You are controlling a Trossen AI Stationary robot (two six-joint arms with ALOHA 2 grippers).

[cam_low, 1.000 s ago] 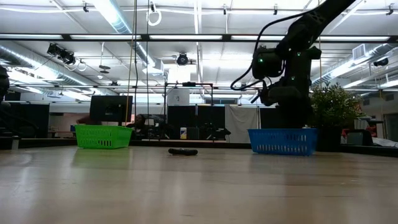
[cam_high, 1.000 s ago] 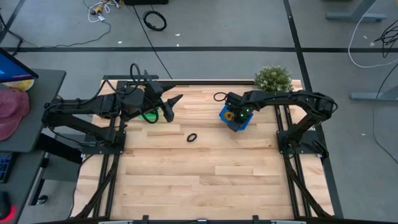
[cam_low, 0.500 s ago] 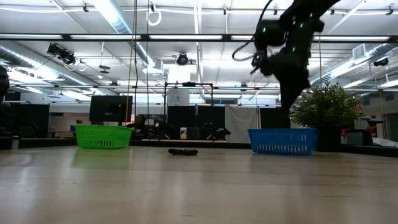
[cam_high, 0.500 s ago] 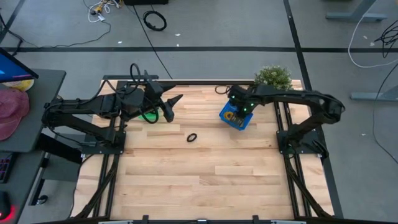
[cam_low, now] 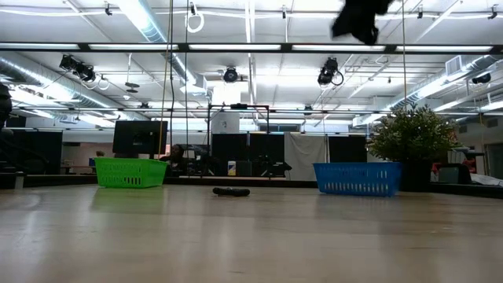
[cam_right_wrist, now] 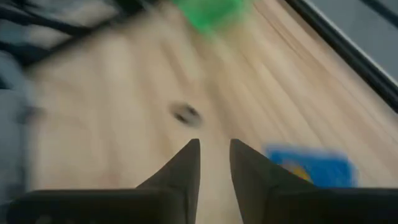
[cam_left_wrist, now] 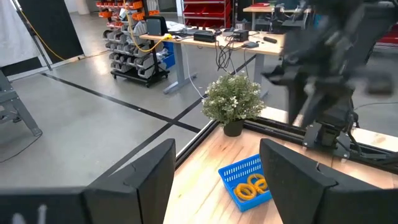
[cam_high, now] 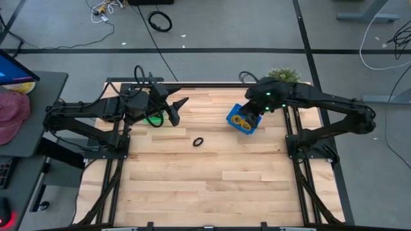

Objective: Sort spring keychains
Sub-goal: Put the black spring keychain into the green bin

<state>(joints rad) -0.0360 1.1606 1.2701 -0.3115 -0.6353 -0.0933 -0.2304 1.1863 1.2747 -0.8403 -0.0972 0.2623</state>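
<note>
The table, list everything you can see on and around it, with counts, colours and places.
spring keychains: two orange in the blue basket; one black alone mid-table
blue basket: one, far right of the table
green basket: one, far left, partly under the left arm
potted plant: one, green, far right corner
left gripper: fingers open, near the green basket
right gripper: empty, fingers slightly apart, raised beside the blue basket

A large robotics workshop: grey concrete floor point(cam_high: 212, 25) taped with black lines, exposed silver ceiling ducts point(cam_low: 31, 75), red parts-bin racks point(cam_left_wrist: 208, 9), and cable-strewn standing desks point(cam_left_wrist: 211, 43).
</note>
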